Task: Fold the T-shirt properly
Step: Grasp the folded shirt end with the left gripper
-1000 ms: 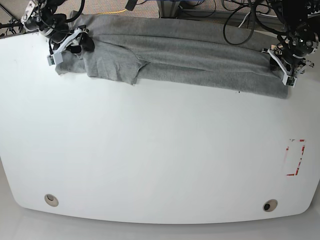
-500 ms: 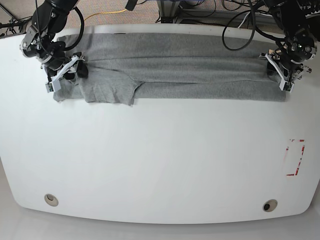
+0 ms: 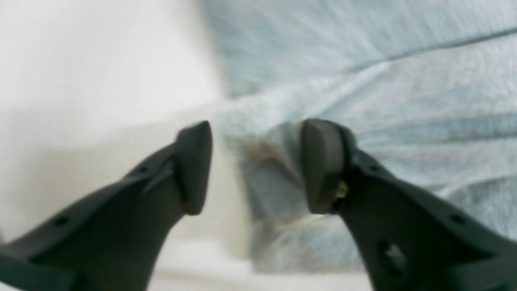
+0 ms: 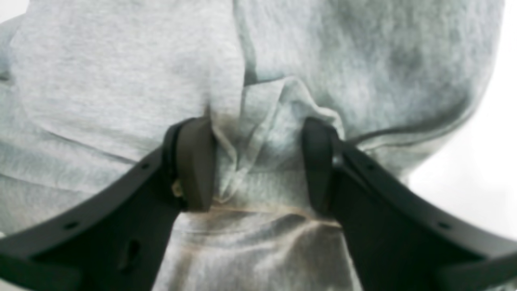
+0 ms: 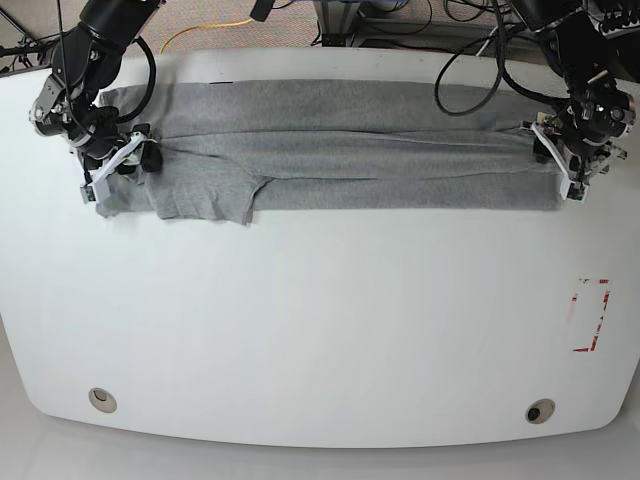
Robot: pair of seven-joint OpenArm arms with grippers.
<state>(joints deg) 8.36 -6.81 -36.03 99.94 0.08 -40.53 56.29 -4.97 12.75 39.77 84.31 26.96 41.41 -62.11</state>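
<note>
The grey T-shirt lies as a long flat band across the far part of the table, plain side up, with a sleeve flap hanging forward at its left end. My right gripper sits at that left end. In the right wrist view it is part open astride a bunched fold of the T-shirt. My left gripper is at the band's right end. In the left wrist view it stands open astride the T-shirt's edge, with bare table showing beside one finger.
The white table stretches toward the front. A red-marked rectangle is at the right, and round grommets sit at the front left and front right. Cables hang behind the far edge.
Both arms drew the T-shirt toward the front, and the band now lies straighter and flatter. The left jaws have widened off the cloth.
</note>
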